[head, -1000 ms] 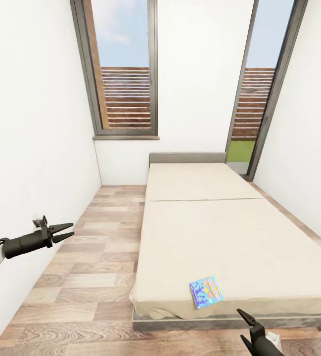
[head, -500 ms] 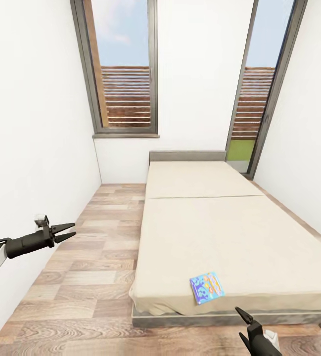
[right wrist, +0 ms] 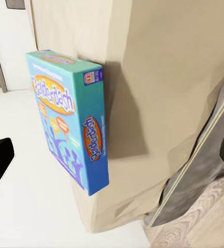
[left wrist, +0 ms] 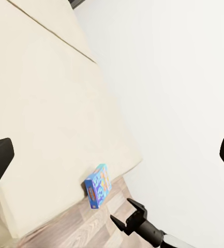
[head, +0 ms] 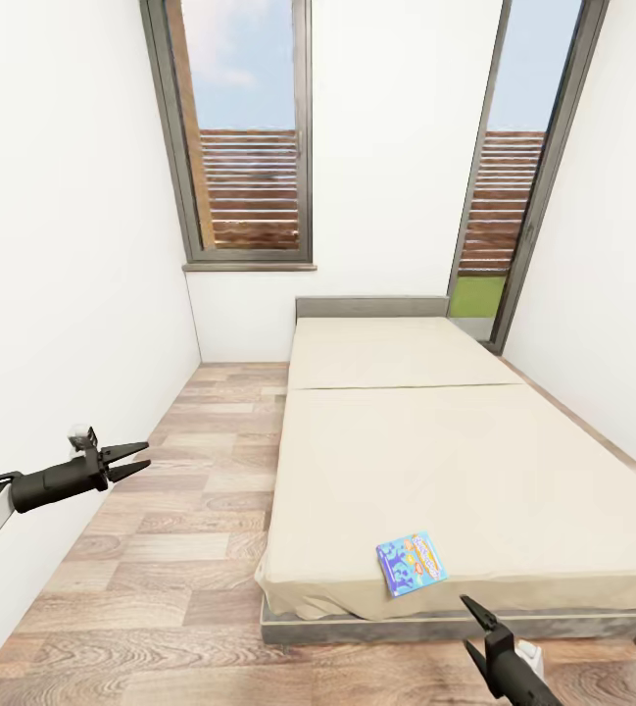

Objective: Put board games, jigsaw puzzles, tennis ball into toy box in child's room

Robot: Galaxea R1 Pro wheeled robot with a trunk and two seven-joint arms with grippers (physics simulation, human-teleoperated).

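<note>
Bed (head: pixel 474 461): 1 blue game (head: pixel 411 563) lies flat near the foot edge, untouched. Right claw (head: pixel 477 621) spread, empty, just off that edge near the game. Left claw (head: pixel 131 457) spread, empty, over floor (head: pixel 180 490) beside the bed. Judged: pickup pending.

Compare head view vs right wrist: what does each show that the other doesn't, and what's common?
Head view alone: two tall windows, the left gripper open over the floor, the right gripper open near the bed's foot. Right wrist alone: the lettering and logo on the blue board game, close enough to make out. Shared: that game, lying near the foot edge of the bed, the beige mattress and the grey frame.
</note>
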